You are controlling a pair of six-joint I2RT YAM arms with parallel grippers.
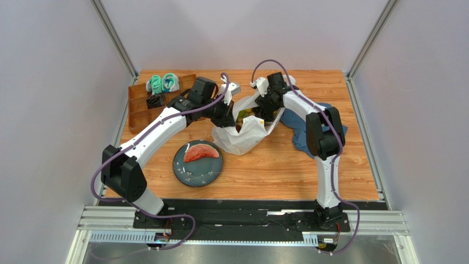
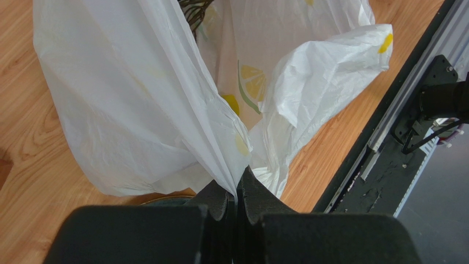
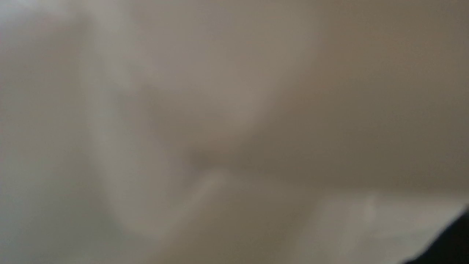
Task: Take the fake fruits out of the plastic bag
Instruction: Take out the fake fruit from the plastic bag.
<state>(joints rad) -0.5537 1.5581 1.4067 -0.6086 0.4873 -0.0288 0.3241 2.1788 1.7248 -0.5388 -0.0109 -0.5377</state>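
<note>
Your left arm [image 1: 159,129] runs from its base to a low, folded elbow at the left, and the forearm slants up toward the middle. Your left claw [image 2: 238,186] is pinched tight, its fingers [image 2: 220,197] pressed together on a fold of the plastic bag [image 2: 137,110]. Your right arm [image 1: 325,137] rises tall, bends and reaches left, with the wrist tipped down. Your right claw [image 1: 268,113] is sunk in the bag's mouth. Its own camera shows only a pale blur, so its jaws cannot be read.

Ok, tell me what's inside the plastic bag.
Through the plastic bag's open mouth, yellow and dark fake fruits show, with the right tool at the opening. Anything deeper is covered by the bag's walls.
</note>
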